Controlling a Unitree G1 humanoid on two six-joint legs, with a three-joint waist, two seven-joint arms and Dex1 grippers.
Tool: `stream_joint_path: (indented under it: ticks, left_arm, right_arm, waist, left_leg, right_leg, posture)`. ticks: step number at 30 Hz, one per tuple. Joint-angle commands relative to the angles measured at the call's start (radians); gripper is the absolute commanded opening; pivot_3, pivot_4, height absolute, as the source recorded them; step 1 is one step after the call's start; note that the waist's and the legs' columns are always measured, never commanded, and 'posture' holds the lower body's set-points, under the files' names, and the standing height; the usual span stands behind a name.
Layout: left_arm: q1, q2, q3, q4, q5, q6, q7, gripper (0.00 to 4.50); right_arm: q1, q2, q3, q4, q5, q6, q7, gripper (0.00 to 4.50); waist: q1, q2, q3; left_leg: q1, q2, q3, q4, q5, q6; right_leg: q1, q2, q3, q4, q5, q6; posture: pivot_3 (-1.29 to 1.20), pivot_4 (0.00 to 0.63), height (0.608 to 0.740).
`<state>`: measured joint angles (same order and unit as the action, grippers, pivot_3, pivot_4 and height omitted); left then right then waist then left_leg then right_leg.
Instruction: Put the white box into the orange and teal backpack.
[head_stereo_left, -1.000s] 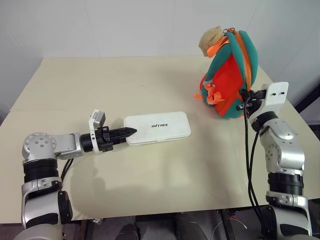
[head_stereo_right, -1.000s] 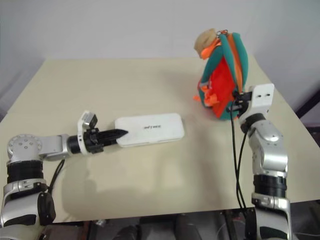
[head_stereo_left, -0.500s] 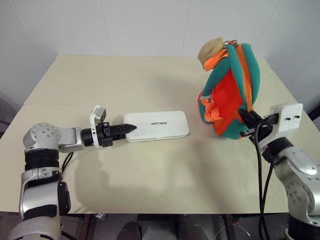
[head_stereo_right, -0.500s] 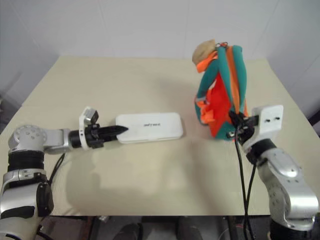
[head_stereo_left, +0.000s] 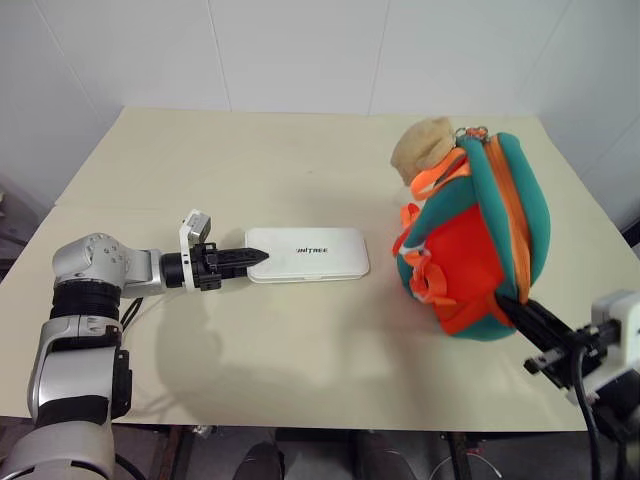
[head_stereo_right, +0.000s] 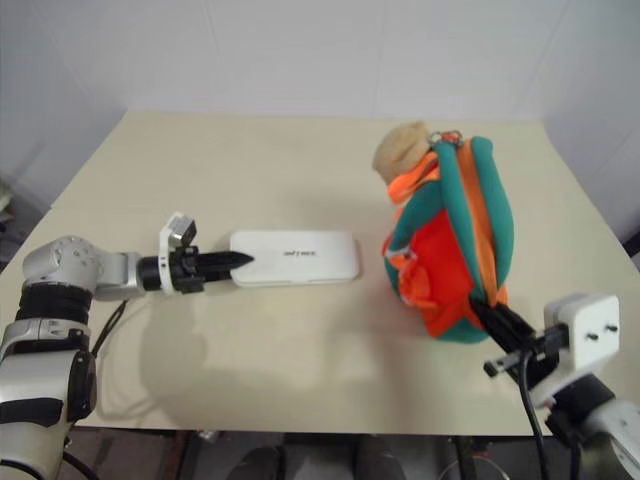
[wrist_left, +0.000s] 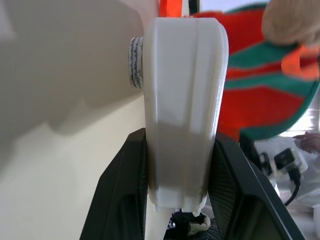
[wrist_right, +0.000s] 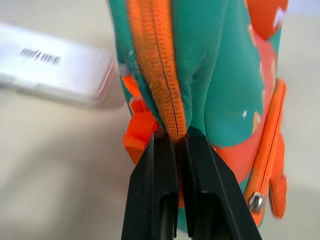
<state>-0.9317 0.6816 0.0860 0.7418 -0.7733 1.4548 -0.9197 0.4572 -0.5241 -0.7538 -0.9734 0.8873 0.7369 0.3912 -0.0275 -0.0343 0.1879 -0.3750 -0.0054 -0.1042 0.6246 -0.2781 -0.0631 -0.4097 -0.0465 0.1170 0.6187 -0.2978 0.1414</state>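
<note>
Two grippers each grip something: the left gripper (head_stereo_left: 252, 258) is clamped on the near-left end of the box (head_stereo_left: 307, 254), which is held flat just above the table (head_stereo_left: 300, 360); the right gripper (head_stereo_right: 490, 312) pinches the orange zipper trim of the backpack (head_stereo_left: 475, 255), which stands upright just right of the box, apart from it

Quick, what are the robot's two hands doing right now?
Left gripper: shut on the white box.
Right gripper: shut on the orange and teal backpack, pinching its orange zipper edge.
</note>
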Motion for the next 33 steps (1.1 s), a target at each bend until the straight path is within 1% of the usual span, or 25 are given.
stream_joint_path:
  ticks: [1,5,7,9,11,15,17,19,22,25,29,31,33]
  left_arm:
    - [-0.045,0.012,-0.013,0.023,0.032,-0.031,-0.072,1.28]
    - [-0.061,0.008,-0.026,0.043,0.064,-0.047,-0.111,1.28]
    - [-0.064,0.006,-0.029,0.047,0.077,-0.051,-0.126,1.28]
    - [-0.063,0.003,-0.028,0.046,0.085,-0.051,-0.135,1.28]
    - [-0.060,0.001,-0.025,0.043,0.091,-0.050,-0.141,1.28]
    - [-0.053,-0.001,-0.021,0.045,0.103,-0.056,-0.152,1.28]
    - [-0.051,-0.004,-0.020,0.047,0.109,-0.059,-0.157,1.28]
    - [-0.048,-0.008,-0.019,0.049,0.114,-0.063,-0.162,1.28]
    - [-0.049,-0.012,-0.023,0.058,0.122,-0.072,-0.172,1.28]
    - [-0.052,-0.015,-0.025,0.066,0.131,-0.081,-0.181,1.28]
    - [-0.055,-0.026,-0.024,0.078,0.142,-0.096,-0.191,1.28]
    - [-0.057,-0.027,-0.025,0.084,0.149,-0.101,-0.198,1.28]
    - [-0.058,-0.023,-0.025,0.086,0.154,-0.104,-0.207,1.28]
  right_arm:
    - [0.004,-0.015,-0.024,-0.008,0.006,-0.069,0.009,0.35]
    - [-0.022,-0.049,0.014,0.026,-0.005,-0.048,-0.028,0.35]
    - [-0.020,-0.075,0.014,0.041,0.036,-0.007,-0.049,0.35]
    - [-0.011,-0.096,0.007,0.040,0.077,0.002,-0.044,1.08]
    - [-0.001,-0.111,-0.013,0.038,0.107,-0.007,-0.030,1.68]
    - [0.063,-0.146,-0.086,0.035,0.161,-0.023,0.034,3.07]
    - [0.095,-0.168,-0.126,0.037,0.182,-0.026,0.062,3.69]
    - [0.130,-0.193,-0.172,0.038,0.205,-0.020,0.088,4.44]
    - [0.181,-0.237,-0.238,0.038,0.242,-0.003,0.120,4.48]
    - [0.230,-0.273,-0.275,0.030,0.274,0.015,0.141,4.48]
    - [0.323,-0.333,-0.340,0.016,0.295,0.060,0.210,4.48]
    - [0.362,-0.341,-0.353,0.006,0.313,0.076,0.220,4.48]
    - [0.430,-0.339,-0.360,-0.026,0.330,0.095,0.267,4.48]
  waist:
    - [-0.006,0.000,0.000]
    - [-0.004,0.000,0.000]
    - [-0.001,0.000,0.000]
    - [0.000,0.000,0.000]
    - [0.000,0.000,0.000]
    - [0.001,-0.001,0.000]
    - [0.001,-0.001,0.000]
    - [0.001,-0.001,0.000]
    - [0.001,-0.002,0.001]
    - [0.000,-0.002,0.001]
    - [0.001,-0.003,0.001]
    - [0.002,-0.005,0.002]
    - [0.002,-0.006,0.002]
  left_leg:
    - [0.001,0.000,0.001,0.001,0.000,0.000]
    - [0.003,0.000,0.001,0.002,0.000,0.000]
    - [0.003,0.000,0.001,0.003,0.000,0.000]
    - [0.003,0.000,0.001,0.003,0.000,0.000]
    - [0.002,0.000,0.000,0.002,0.000,0.001]
    - [0.002,0.000,0.000,0.002,-0.001,0.001]
    - [0.002,0.000,0.000,0.003,-0.001,0.002]
    - [0.002,0.000,0.000,0.003,-0.001,0.002]
    - [0.002,0.000,0.000,0.003,-0.001,0.002]
    - [0.002,0.000,0.000,0.003,-0.001,0.002]
    - [0.002,0.000,0.000,0.003,-0.002,0.003]
    - [0.001,0.000,0.000,0.003,-0.002,0.003]
    - [0.001,0.001,0.000,0.003,-0.002,0.003]
  right_leg:
    - [0.001,0.000,0.000,0.000,0.000,0.000]
    - [0.002,0.001,0.000,0.002,0.000,-0.001]
    - [0.003,0.000,0.000,0.002,0.000,-0.001]
    - [0.003,0.000,0.000,0.002,0.000,-0.001]
    - [0.002,0.000,0.000,0.001,0.000,-0.001]
    - [0.002,0.000,0.000,0.001,0.000,-0.001]
    - [0.002,0.000,0.000,0.001,0.000,-0.001]
    - [0.003,0.000,0.000,0.001,0.000,-0.001]
    - [0.003,0.000,-0.001,0.001,0.000,-0.001]
    - [0.003,0.000,-0.001,0.001,0.000,-0.001]
    - [0.003,0.000,-0.001,0.000,0.000,-0.001]
    - [0.003,0.000,-0.001,-0.001,0.000,-0.001]
    - [0.003,0.000,-0.001,-0.001,0.000,-0.001]
  posture:
    - [0.00,0.150,0.740]
    - [0.00,0.150,0.740]
    - [0.00,0.150,0.740]
    - [0.00,0.150,0.740]
    - [0.00,0.150,0.740]
    - [0.00,0.150,0.740]
    - [0.00,0.150,0.740]
    - [0.00,0.150,0.740]
    - [0.00,0.150,0.740]
    - [0.00,0.150,0.740]
    - [0.00,0.150,0.740]
    - [0.00,0.150,0.740]
    - [0.00,0.150,0.740]
